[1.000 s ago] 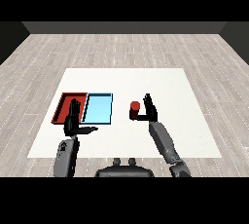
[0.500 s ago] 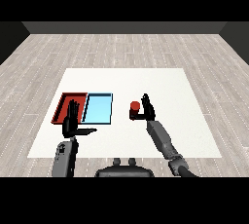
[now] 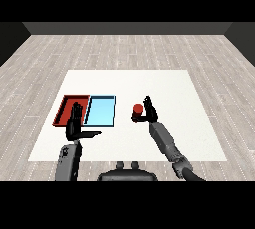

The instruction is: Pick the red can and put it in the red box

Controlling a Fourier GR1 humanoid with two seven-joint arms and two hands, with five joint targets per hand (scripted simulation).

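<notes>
The red can (image 3: pixel 138 108) stands upright on the white table (image 3: pixel 174 88), its long axis vertical and its round top facing up; it sits at about three o'clock from the light blue tray (image 3: pixel 101 111), well apart from it, and farther still from the red tray (image 3: pixel 64 109), which lies just beside the blue one at its nine o'clock side. The right hand (image 3: pixel 146 112) is at the can's three o'clock side, touching it or nearly so; its thumb reaches under the can's near side and its fingers rise alongside, partly curled, though whether they have closed round the can I cannot tell. The left hand (image 3: pixel 76 126) hovers over the near edge of the trays, fingers straight and thumb stuck out, holding nothing. The can is likely light, stiff and smooth, so apt to slip or tip; best taken round its middle, kept upright.
</notes>
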